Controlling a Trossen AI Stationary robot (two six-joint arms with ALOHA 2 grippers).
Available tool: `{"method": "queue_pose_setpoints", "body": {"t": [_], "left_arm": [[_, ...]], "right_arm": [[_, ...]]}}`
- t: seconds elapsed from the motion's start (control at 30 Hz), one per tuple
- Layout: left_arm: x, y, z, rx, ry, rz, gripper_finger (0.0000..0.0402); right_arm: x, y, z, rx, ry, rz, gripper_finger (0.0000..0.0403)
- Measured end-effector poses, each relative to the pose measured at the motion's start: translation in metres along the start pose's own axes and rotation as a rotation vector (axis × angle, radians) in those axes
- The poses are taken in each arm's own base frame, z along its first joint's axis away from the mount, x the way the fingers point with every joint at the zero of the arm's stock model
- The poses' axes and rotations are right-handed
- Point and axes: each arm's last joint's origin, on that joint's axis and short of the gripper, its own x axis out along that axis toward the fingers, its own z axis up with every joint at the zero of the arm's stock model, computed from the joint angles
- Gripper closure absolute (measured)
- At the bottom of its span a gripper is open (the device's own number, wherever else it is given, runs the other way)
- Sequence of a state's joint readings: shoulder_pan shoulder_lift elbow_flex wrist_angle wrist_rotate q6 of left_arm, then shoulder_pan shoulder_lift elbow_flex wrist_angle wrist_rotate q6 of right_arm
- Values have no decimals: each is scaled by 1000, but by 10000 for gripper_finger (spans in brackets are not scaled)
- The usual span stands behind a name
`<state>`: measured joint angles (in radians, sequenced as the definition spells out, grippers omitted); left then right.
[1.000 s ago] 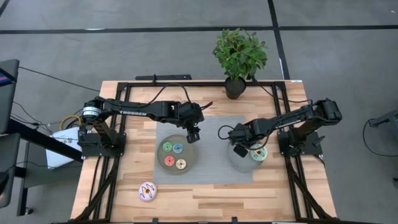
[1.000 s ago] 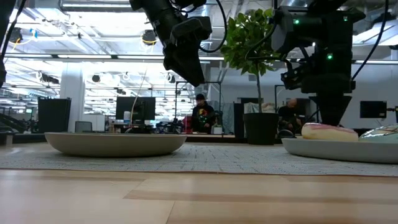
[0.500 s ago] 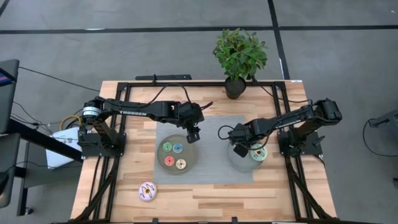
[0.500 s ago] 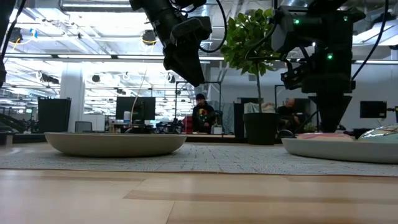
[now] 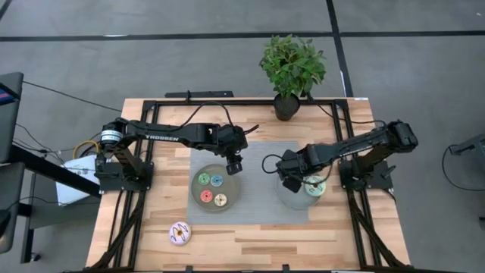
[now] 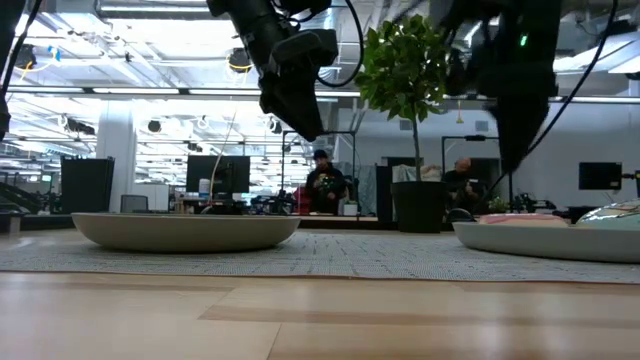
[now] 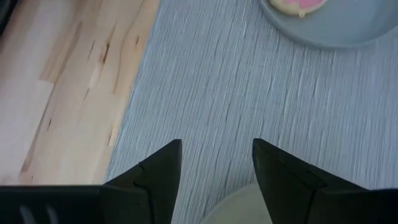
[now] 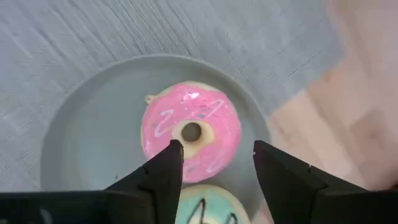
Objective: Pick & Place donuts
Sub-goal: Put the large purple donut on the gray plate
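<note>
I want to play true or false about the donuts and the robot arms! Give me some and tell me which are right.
1. Four tiny donuts lie on the left plate. True.
2. The pink donut sits on the bare wood. False: it lies on the right plate, next to a green one.
3. The right gripper holds a donut. False: its jaws are open and empty above the plate.
4. A purple-white donut lies alone on the wood near the table's front edge. True.
5. The left gripper has its jaws shut. False: they are open over the grey mat.
</note>
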<state>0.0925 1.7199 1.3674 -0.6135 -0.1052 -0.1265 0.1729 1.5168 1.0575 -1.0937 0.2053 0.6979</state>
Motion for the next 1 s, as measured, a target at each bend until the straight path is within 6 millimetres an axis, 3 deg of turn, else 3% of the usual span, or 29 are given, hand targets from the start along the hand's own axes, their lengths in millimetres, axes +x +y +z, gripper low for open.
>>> {"method": "queue_pose_setpoints", "body": {"t": [0.23, 0.5, 0.63, 0.83, 1.0], "left_arm": [[0, 1, -7, -3, 69, 6, 212], [-1, 1, -5, -7, 51, 3, 212], [0, 0, -2, -12, 24, -33, 212], [-1, -3, 1, -38, 4, -122, 212], [-15, 0, 3, -48, -26, -127, 212]], "right_arm": [[-44, 2, -20, -49, -168, 27, 229], [-74, -34, -51, 35, -485, 97, 245], [-69, -51, -59, 25, -629, 175, 252], [-45, -67, -66, 65, -801, 364, 265], [-30, -73, -69, 74, -944, 525, 279]]}}
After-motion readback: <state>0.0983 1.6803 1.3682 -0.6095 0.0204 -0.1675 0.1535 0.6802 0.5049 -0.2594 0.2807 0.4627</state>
